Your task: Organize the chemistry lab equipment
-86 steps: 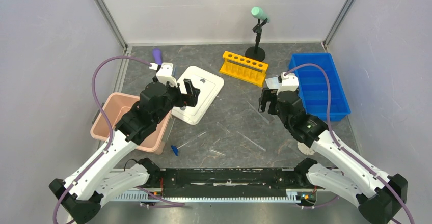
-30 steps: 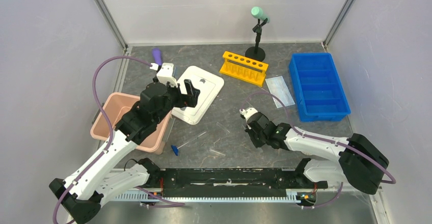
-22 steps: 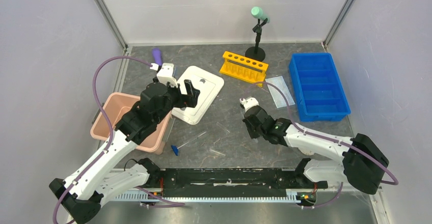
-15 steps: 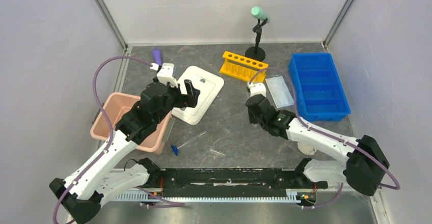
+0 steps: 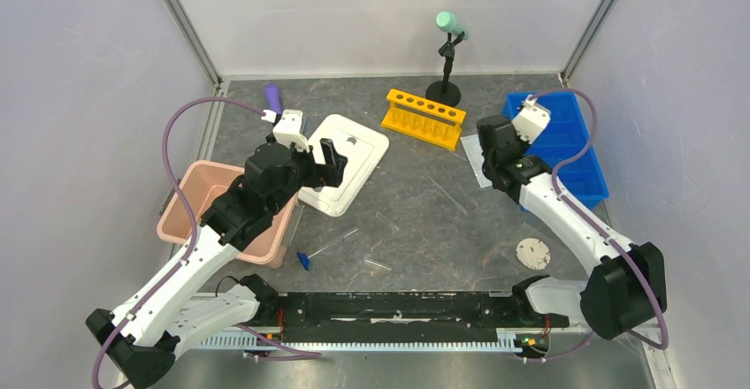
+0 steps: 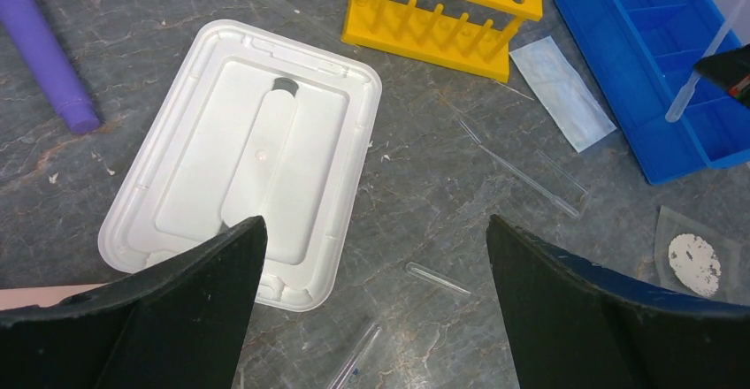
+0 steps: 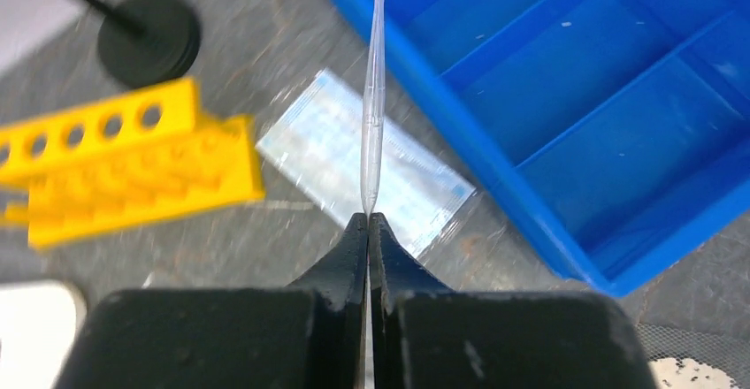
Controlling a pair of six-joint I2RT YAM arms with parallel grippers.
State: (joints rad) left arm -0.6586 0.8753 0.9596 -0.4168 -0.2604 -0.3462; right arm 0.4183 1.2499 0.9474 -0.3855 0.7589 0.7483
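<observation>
A robotics lab test cell: plain white panels [image 5: 380, 9] on aluminium posts [image 5: 181, 22] wall in a grey stone-look table [image 5: 398, 177], with a yellow test-tube rack [image 5: 424, 117] and blue divided bin [image 5: 591, 163] laid out.

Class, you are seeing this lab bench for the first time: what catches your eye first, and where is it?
The loudest colours are the blue bin at the back right and the yellow rack to its left. Next comes the right gripper, shut on a thin clear pipette that in the wrist view runs across the pale face mask toward the bin. The left gripper hangs open above a white tray.
</observation>
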